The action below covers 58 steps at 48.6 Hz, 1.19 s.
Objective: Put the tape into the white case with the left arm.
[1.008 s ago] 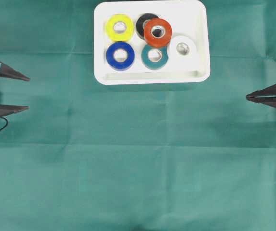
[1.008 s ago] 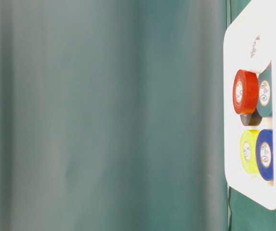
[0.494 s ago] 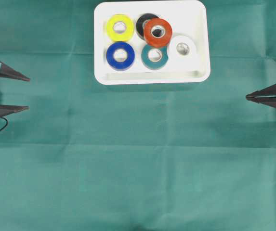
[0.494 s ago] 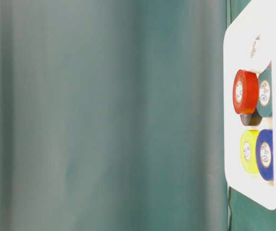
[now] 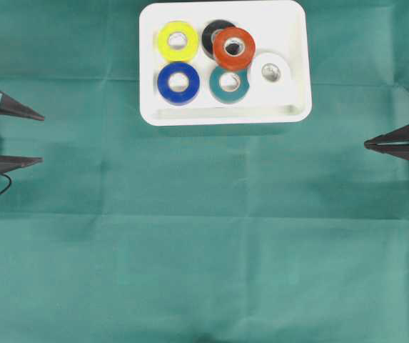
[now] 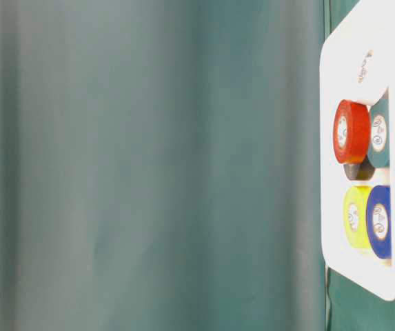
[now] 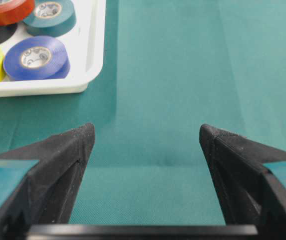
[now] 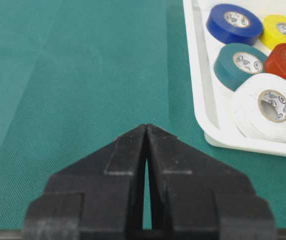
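1. I see the white case point(image 5: 296, 64) at the table's far middle, long axis left-right, six tape rolls inside, five lying flat and the red one propped on top.
2. Left gripper point(image 5: 41, 137) at left edge, fingers wide apart, empty.
3. Right gripper point(image 5: 367, 145) pressed together, empty.
4. Only overhead shows the black roll point(image 5: 211, 32) under the red roll point(image 5: 233, 48) clearly.

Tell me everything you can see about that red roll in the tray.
The red roll is a glossy ring of tape with a pale printed core and an open hole. It sits inside the white tray, not flat on the floor but propped on top, overlapping the black roll behind and the teal roll in front. The white roll lies close beside it. No hand touches it.
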{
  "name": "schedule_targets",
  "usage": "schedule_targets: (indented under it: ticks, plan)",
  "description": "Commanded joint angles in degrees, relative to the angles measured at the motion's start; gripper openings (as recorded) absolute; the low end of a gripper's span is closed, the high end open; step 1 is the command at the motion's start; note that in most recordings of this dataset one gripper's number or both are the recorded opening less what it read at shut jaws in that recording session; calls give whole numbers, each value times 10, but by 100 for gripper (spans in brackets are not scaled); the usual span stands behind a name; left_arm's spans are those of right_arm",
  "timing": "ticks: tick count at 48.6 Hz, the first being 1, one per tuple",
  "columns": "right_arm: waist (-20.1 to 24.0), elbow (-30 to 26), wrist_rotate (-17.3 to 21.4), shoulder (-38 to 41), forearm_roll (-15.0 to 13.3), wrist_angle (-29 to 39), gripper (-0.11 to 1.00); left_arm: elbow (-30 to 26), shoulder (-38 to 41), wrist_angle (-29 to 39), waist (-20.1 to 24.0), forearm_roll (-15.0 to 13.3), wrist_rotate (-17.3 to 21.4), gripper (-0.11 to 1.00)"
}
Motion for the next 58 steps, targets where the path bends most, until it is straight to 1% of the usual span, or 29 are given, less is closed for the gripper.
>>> schedule_targets:
  ticks: [1, 13, 24, 36, 58]
  plan:
    - [-1, -6, 0, 4, -1, -6, -9, -11, 4, -4, 2, 1, 1, 99]
    - [-1, -7, 0, 4, -1, -6, -9, -15, 4, -4, 2, 1, 2, 99]
    - [-1, -6, 0, 4, -1, -6, -9, -34, 10, -4, 1, 2, 2, 99]
    - [-1, -7, 0, 4, -1, -6, -9, -40, 11, -3, 2, 1, 31, 99]
    - [-1, -7, 0, 4, -1, -6, -9, -36, 11, -4, 2, -1, 28, 99]
